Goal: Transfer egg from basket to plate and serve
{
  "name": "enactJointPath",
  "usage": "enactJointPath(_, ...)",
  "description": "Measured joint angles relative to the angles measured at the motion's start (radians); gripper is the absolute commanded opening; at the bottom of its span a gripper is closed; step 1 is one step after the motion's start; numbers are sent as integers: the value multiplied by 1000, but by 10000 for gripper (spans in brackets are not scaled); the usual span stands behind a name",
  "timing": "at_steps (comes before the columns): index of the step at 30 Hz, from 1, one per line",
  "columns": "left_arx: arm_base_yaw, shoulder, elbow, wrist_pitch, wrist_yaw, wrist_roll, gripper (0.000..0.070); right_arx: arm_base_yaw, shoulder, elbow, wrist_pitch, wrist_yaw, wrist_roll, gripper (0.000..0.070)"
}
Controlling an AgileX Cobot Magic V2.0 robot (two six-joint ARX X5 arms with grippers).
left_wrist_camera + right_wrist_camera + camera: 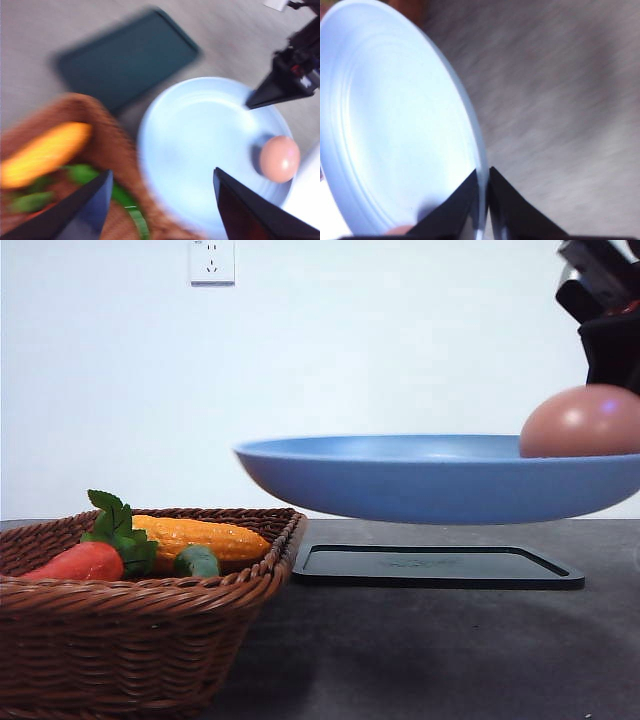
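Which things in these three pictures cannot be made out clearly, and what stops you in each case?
- Right tool, front view: cut off by the picture's right edge.
- Egg, front view: its base is hidden behind the plate rim.
- Basket contents, left wrist view: smeared by motion blur.
- Black tray, front view: the faint marking on its surface is too edge-on to read.
- Left tool: open, holding nothing.

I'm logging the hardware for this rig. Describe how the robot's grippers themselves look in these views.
The right gripper has matte black fingers that taper to thin wedge tips. The left wrist view shows it as a blocky black body with a pointed finger and a small red detail. The left gripper has two broad, dark, triangular fingers with flat faces. No lettering is legible.
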Motion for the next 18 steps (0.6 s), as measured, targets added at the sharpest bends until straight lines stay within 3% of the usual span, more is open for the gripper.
enactJointPath(7, 0, -183, 0, -72, -138, 4, 409, -99, 228, 223, -19, 17, -67, 0)
enactJointPath(18, 0, -338, 0, -107, -143, -22, 409, -205, 602, 560, 17, -3, -83, 0)
